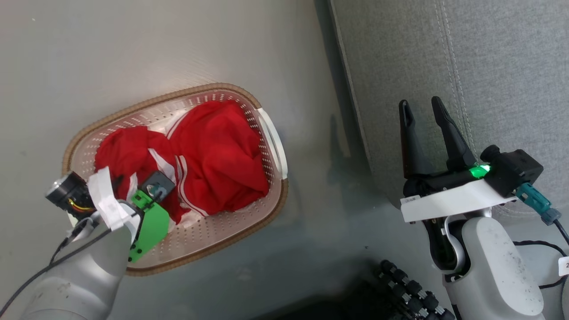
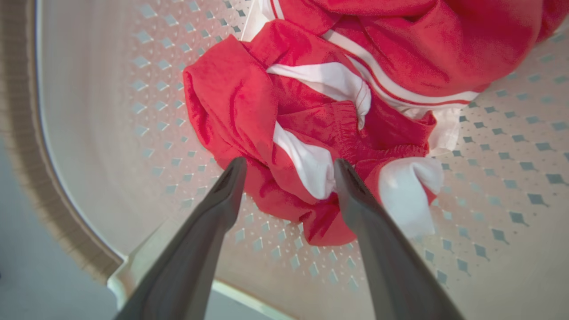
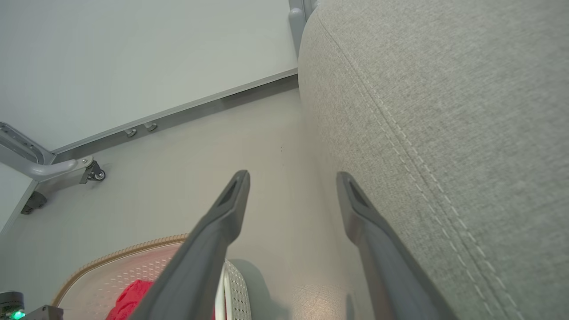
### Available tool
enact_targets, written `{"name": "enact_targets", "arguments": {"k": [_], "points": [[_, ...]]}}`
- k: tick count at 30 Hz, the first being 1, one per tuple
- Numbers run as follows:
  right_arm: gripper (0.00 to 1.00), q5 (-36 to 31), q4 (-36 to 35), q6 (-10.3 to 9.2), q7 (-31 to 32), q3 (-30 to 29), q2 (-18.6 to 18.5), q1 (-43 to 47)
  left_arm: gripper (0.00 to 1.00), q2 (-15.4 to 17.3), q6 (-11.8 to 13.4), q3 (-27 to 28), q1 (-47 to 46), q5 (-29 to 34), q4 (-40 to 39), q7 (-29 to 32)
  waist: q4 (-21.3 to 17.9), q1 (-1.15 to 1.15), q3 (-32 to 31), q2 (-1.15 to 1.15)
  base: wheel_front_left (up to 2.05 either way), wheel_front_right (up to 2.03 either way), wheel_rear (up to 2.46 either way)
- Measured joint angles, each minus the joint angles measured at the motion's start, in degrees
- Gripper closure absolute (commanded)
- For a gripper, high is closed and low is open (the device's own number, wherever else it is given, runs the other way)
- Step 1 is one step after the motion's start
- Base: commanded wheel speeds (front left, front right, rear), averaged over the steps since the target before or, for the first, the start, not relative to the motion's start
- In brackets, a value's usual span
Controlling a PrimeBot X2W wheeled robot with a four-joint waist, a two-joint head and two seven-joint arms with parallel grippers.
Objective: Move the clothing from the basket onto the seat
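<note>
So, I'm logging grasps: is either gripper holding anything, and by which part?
Nothing is held. The left gripper stands open above the clothing in the basket; the right gripper is open by the seat.

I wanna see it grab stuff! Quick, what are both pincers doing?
Left pincer: open, above the clothes in the basket.
Right pincer: open, empty, by the seat.
</note>
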Motion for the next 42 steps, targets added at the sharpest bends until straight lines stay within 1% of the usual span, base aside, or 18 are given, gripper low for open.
{"name": "enact_targets", "arguments": {"k": [2, 6, 11, 14, 16, 20, 25, 30, 36, 42], "points": [[0.00, 0.6, -0.2, 0.00, 0.0, -0.1, 0.0, -0.3, 0.00, 0.7, 0.1, 0.2, -1.2, -0.3, 0.1, 1.0, -0.8, 0.00, 1.7, 0.00, 0.00, 0.00, 0.00], [0.00, 1.1, -0.2, 0.00, 0.0, 0.4, 0.0, -0.6, 0.00, 1.8, 1.0, -0.3, -3.1, -0.2, 0.1, 1.7, -2.5, 0.00, 4.7, 0.00, 0.00, 0.00, 0.00], [0.00, 2.7, -0.2, 0.00, 0.0, 1.7, 0.0, -1.0, 0.00, 3.2, 1.1, -1.5, -4.2, 0.3, 0.3, 3.4, -4.4, 0.00, 7.3, 0.00, 0.00, 0.00, 0.00], [0.00, 3.5, -0.4, 0.00, 0.0, 2.3, 0.0, -1.2, 0.00, 3.5, 2.6, -1.1, -5.4, -0.2, 0.2, 3.5, -5.4, 0.00, 8.4, 0.00, 0.00, 0.00, 0.00], [0.00, 6.0, -1.0, 0.00, 0.0, 2.4, 0.1, -1.2, 0.00, 3.8, 2.6, -1.2, -5.8, -0.3, 0.2, 4.9, -6.0, 0.00, 9.0, 0.00, 0.00, 0.00, 0.00], [0.00, 6.6, -1.8, 0.00, 0.0, 3.5, 0.1, -1.7, 0.00, 5.5, 2.7, -2.3, -6.4, 0.0, 0.3, 8.3, -7.2, 0.00, 10.2, 0.00, 0.00, 0.00, 0.00], [0.00, 7.2, -2.9, 0.00, 0.0, 4.3, 0.1, -2.0, 0.00, 7.2, 1.5, -4.4, -7.8, 1.4, 0.3, 11.4, -8.6, -0.01, 11.8, 0.00, 0.00, 0.00, 0.00], [0.00, 7.2, -3.7, 0.00, -0.1, 4.6, 0.1, -1.8, 0.00, 7.1, -0.7, -7.1, -9.5, 3.3, 0.3, 13.6, -9.3, -0.01, 13.4, 0.00, 0.00, 0.00, 0.00], [0.00, 7.5, -4.7, 0.01, -0.2, 4.3, 0.1, -0.8, 0.00, 7.0, -2.9, -9.7, -10.8, 4.1, 0.3, 16.7, -9.3, -0.01, 14.5, 0.00, 0.00, 0.00, 0.00], [0.00, 7.5, -5.4, 0.08, -0.2, 4.0, 0.2, 0.1, 0.00, 7.2, -4.0, -11.7, -11.7, 4.0, 0.3, 19.2, -9.3, -0.01, 15.1, 0.00, 0.00, 0.00, 0.00]]}}
